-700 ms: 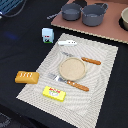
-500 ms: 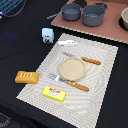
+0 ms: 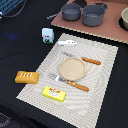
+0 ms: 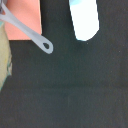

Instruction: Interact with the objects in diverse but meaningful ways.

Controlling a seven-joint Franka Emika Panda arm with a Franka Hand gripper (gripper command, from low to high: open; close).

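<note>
Lying on mat: butter block [image 3: 26, 77]; fingers unseen.

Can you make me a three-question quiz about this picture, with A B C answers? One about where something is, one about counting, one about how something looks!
1. Where is the bread loaf?
A. on the round plate
B. beside the striped mat, on the dark table
C. in a pot

2. How many grey pots are there?
A. two
B. four
C. none

3. How is the carton standing?
A. lying flat
B. upside down
C. upright

Answers: 1 B, it sits off the mat's edge. 2 A, two stand at the back. 3 C, its peaked top points up.
</note>
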